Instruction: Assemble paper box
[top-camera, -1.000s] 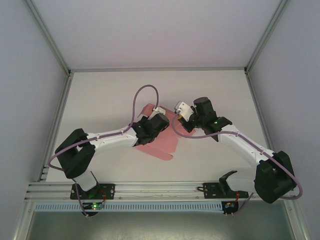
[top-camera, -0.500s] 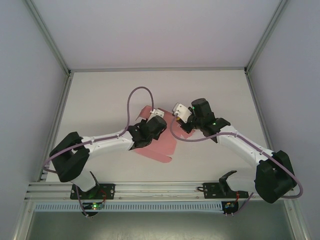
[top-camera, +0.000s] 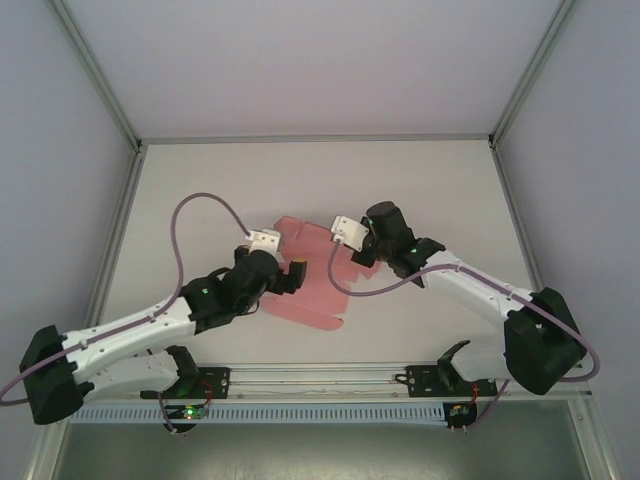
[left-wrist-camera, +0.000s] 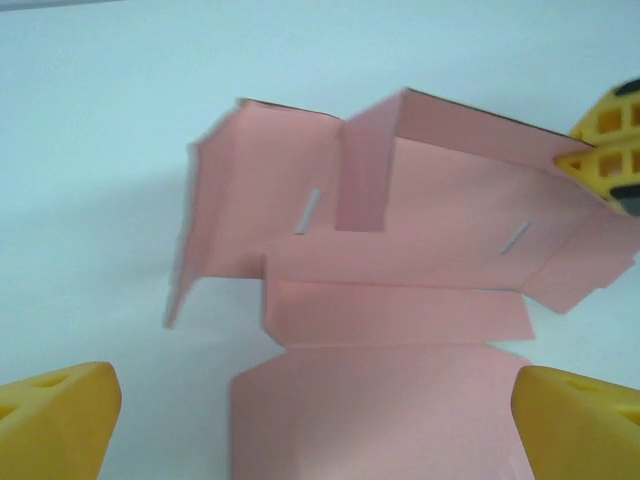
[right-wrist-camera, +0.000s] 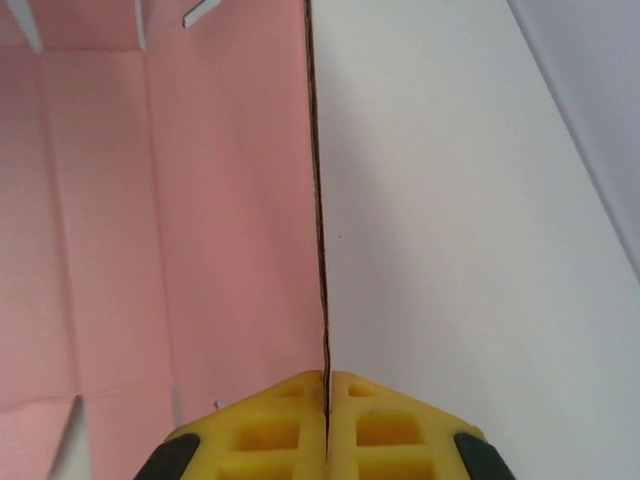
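The paper box (top-camera: 318, 292) is a flat pink die-cut sheet with flaps and slits, lying mid-table. In the left wrist view the paper box (left-wrist-camera: 420, 250) has one flap standing up at its far side. My left gripper (left-wrist-camera: 315, 430) is open, its yellow fingertips (left-wrist-camera: 55, 420) spread wide on either side of the sheet's near panel; from above, the left gripper (top-camera: 296, 274) sits at the sheet's left side. My right gripper (right-wrist-camera: 327, 385) is shut on the raised far edge of the paper box (right-wrist-camera: 200, 200). From above, the right gripper (top-camera: 352, 252) is at the sheet's far right corner.
The white table (top-camera: 200, 190) has bare room all around the sheet. Grey walls and metal frame posts bound it left, right and back. An aluminium rail (top-camera: 320, 378) with the arm bases runs along the near edge. The right gripper's yellow fingers (left-wrist-camera: 608, 135) show in the left wrist view.
The left arm has swung back toward the near left, its gripper now at the sheet's left side. The right gripper has shifted left, still holding the card's edge.
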